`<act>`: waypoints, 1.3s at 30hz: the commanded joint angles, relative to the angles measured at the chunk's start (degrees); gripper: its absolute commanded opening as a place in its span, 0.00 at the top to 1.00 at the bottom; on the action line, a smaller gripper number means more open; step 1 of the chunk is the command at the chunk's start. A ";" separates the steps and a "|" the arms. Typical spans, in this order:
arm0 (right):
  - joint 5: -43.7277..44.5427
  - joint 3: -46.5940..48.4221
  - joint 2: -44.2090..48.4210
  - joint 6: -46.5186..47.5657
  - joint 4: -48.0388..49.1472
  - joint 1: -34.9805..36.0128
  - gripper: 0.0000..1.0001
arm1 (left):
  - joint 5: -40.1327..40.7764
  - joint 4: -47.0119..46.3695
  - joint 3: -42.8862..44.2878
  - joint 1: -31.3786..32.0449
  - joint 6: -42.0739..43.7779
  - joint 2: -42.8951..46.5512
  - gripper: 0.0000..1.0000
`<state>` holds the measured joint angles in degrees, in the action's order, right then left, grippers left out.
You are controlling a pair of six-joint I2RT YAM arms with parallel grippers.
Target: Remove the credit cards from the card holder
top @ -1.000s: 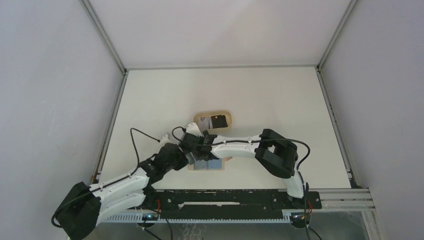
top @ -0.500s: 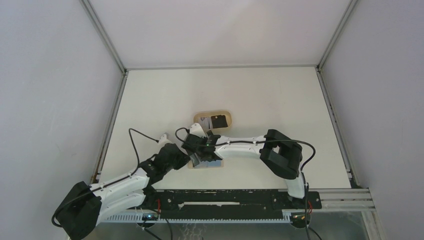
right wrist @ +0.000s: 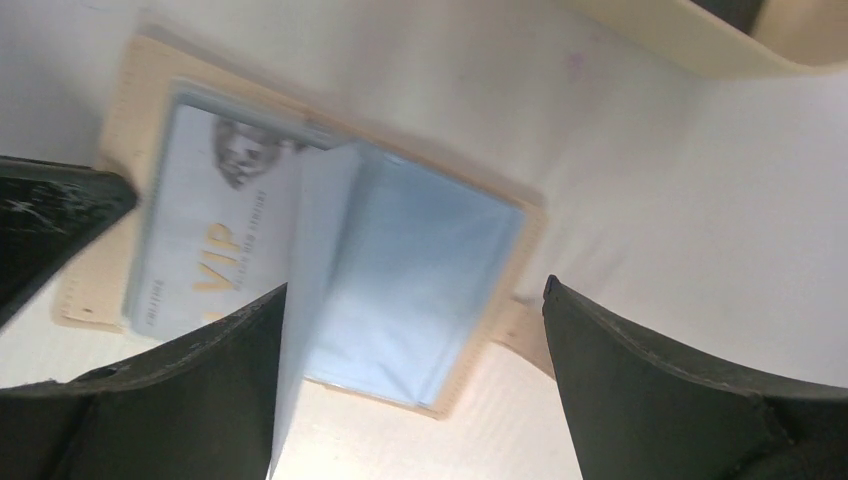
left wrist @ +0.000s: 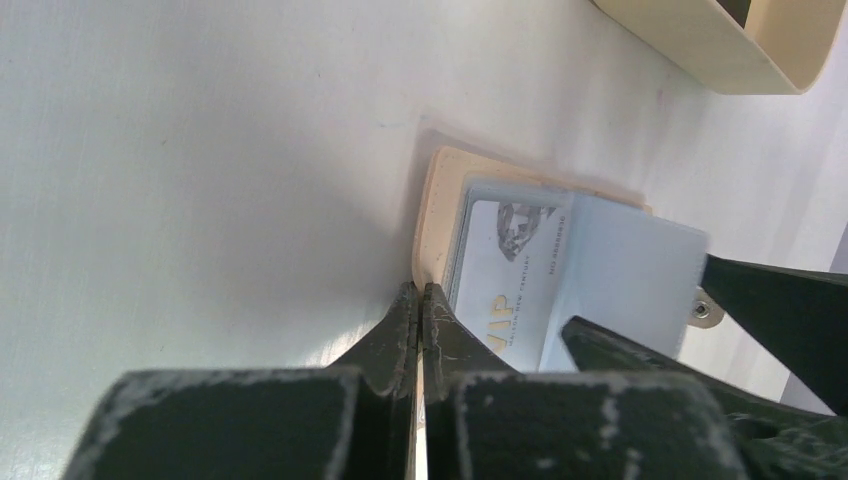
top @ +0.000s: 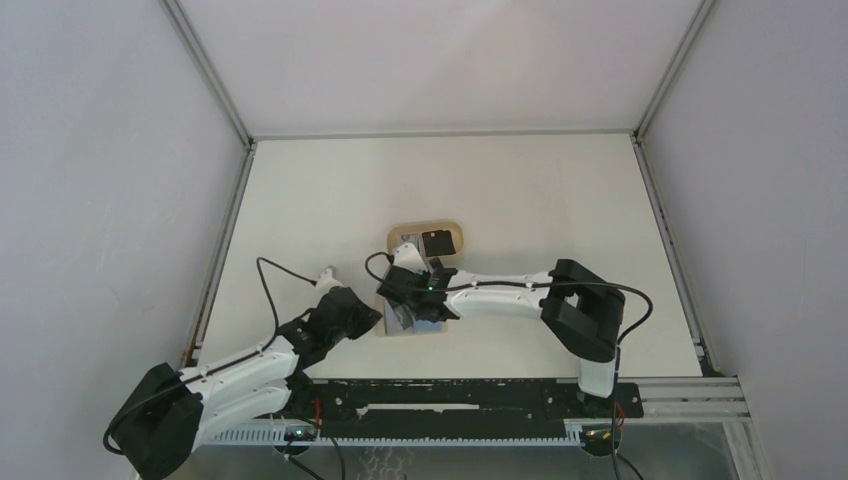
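Above the card holder point(left wrist: 432, 220), the spread right tool point(right wrist: 415, 295) has shifted right; left tool point(left wrist: 420, 295) pressed together.

white table point(top: 520, 190): open card holder point(right wrist: 420, 270) near front edge, beige tray point(top: 458, 240) just behind (apart).

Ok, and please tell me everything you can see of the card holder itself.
The card holder lies open and flat on the white table. It is tan outside with a stitched rim and pale grey-blue inside. Its snap tab sticks out at one edge. A pale card with gold VIP lettering sits in one side, and one thin inner leaf stands raised. The shut left gripper meets its edge; the open right gripper straddles it.
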<state>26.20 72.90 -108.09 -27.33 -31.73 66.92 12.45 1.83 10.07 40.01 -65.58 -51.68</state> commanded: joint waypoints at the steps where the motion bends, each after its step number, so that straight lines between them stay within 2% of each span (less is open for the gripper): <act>1: 4.02 -2.14 5.95 0.41 -2.45 -1.85 0.03 | 2.06 1.16 -2.12 0.11 -0.07 0.82 1.00; 7: 6.35 -4.97 12.23 0.04 -4.03 -3.73 0.04 | 2.23 1.04 -2.37 0.15 -0.11 0.71 1.00; 9: 3.78 -5.30 14.88 0.58 -1.87 -4.16 0.05 | 2.24 0.52 -2.53 0.16 -0.20 0.12 1.00; 12: -11.64 -8.51 18.65 3.51 8.43 -5.89 0.07 | 2.14 -0.20 -2.45 0.14 -0.03 -1.04 1.00; 16: -42.09 -17.15 20.99 -2.35 28.37 -10.70 0.10 | 2.50 -0.40 -2.01 0.09 0.46 -2.24 1.00; 18: -49.72 -19.62 19.58 -6.89 37.21 -12.51 0.12 | 2.81 -0.44 -1.82 0.13 0.61 -3.01 1.00; 19: -51.32 -20.20 18.45 -8.51 38.52 -13.03 0.13 | 2.92 -0.69 -1.85 0.08 0.63 -3.56 1.00; 29: -56.39 -26.18 8.39 -18.35 54.99 -16.59 0.18 | 2.54 -5.03 -2.59 0.12 0.53 -10.60 1.00; 39: -52.48 -28.49 7.52 -18.60 56.99 -18.67 0.18 | 2.21 -5.69 -3.24 0.12 0.26 -13.36 1.00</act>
<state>-27.51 44.91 -102.02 -45.34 20.67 49.69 13.82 -12.16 9.32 40.01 -66.26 -62.06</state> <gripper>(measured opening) 0.821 0.008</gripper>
